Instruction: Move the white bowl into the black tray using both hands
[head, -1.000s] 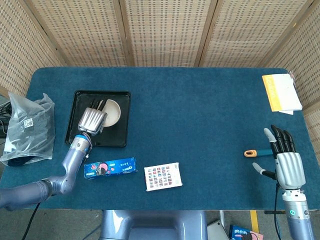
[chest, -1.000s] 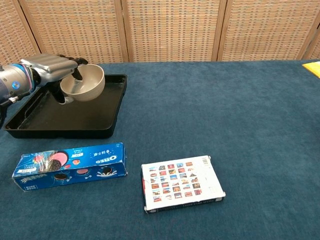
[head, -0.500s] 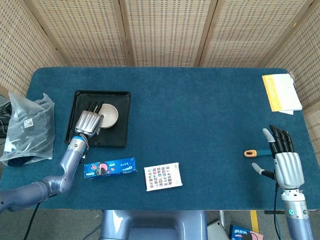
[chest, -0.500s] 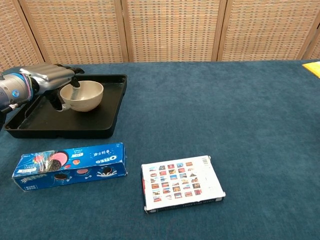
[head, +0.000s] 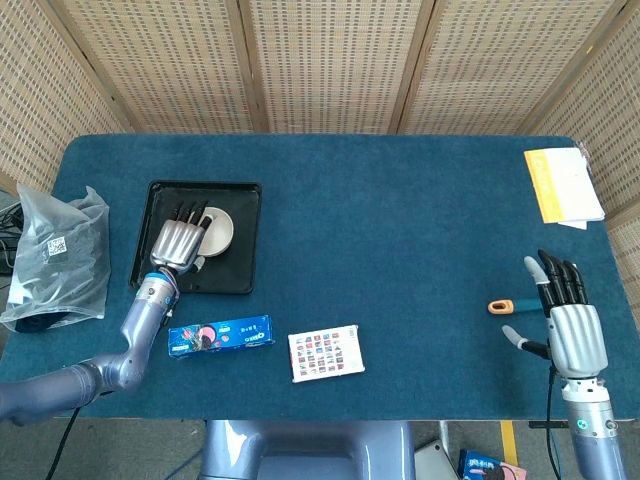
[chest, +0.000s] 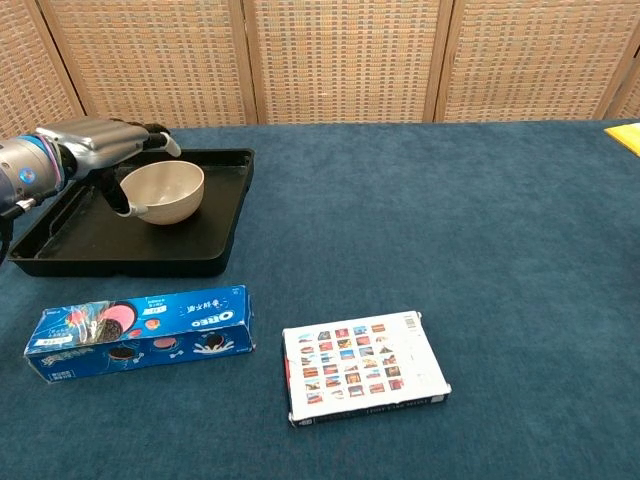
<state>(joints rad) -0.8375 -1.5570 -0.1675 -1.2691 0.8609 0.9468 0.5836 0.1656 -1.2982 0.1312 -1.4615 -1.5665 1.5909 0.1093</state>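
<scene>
Silver robot hand (head: 577, 335) (black fingers), blue-grey arms.

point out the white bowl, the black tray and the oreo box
white bowl (chest: 163, 192), chest view, on its outer side wall
black tray (chest: 222, 222), chest view, on its right rim
oreo box (chest: 140, 331), chest view, on the middle of its top face

The tabletop (chest: 420, 230) wears a matt, napped blue cloth. The white bowl (chest: 161, 192) looks smooth and faintly glossy; the black tray (chest: 215, 245) is smooth, dull plastic. The left hand (chest: 100, 140) has a brushed metallic shell with dark fingers (head: 192, 213). The biscuit box (chest: 138, 332) is glossy printed card
</scene>
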